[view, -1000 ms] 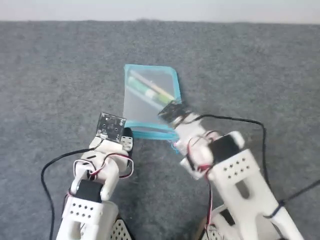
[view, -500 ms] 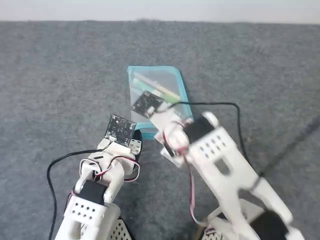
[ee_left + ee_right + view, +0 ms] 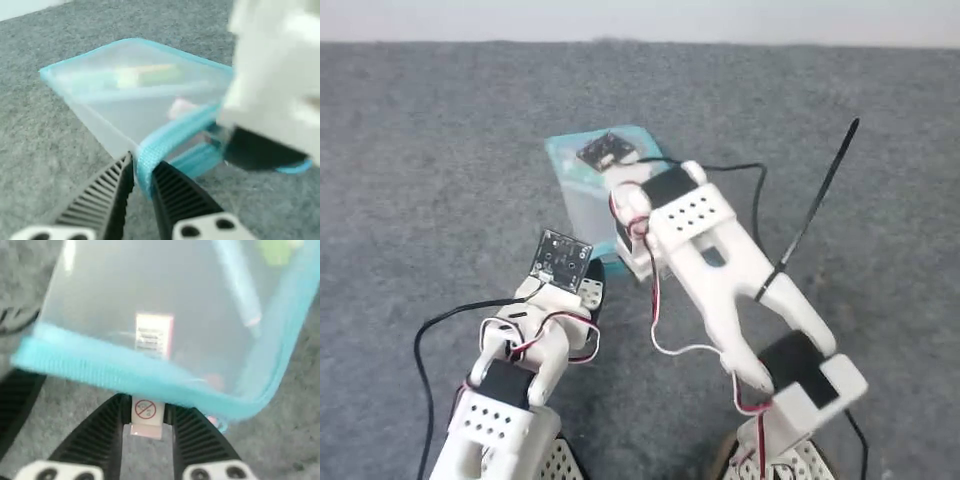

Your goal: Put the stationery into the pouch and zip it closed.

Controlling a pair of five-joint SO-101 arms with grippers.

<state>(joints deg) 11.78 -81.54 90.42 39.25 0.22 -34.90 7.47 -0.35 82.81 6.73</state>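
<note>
The pouch [image 3: 575, 195] is translucent with blue trim and lies on the grey carpet; my right arm [image 3: 690, 210] reaches across it and hides much of it. Inside I see a green pen [image 3: 150, 75] and a small pink item [image 3: 180, 107]. My left gripper [image 3: 142, 165] is shut on the blue zipper edge at the pouch's near corner, seen from above at the left gripper [image 3: 592, 272]. My right gripper [image 3: 147, 405] is shut on a white printed eraser at the pouch's mouth [image 3: 100, 370].
Grey carpet [image 3: 420, 150] surrounds the pouch on all sides, up to a pale wall at the far edge. Cables loop beside both arms, and a black cable [image 3: 820, 190] sticks up at the right.
My right arm has swung from the pouch's near right side leftward and farther out over it. The pouch shifted left and turned a little. The left gripper kept its hold.
</note>
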